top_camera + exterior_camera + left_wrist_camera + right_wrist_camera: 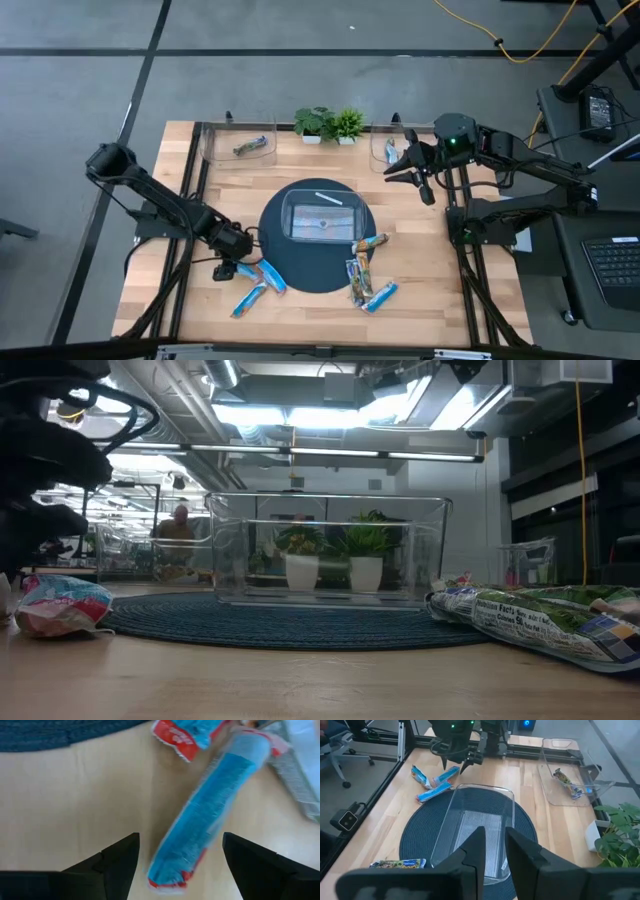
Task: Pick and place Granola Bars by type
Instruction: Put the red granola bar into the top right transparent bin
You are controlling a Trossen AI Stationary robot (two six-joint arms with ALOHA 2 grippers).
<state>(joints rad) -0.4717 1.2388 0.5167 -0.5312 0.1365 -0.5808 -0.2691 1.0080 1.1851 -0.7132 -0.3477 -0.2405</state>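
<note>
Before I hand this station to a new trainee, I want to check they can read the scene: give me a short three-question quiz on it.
1. True or false: the left gripper is open above a blue bar on the table.
2. Which bin already holds a bar? A) the left rear bin B) the centre bin on the round mat C) neither
3. Fill in: the right gripper hovers near the right rear bin, beside the potted ____.

Key: 1 true; 2 A; 3 plants.
</note>
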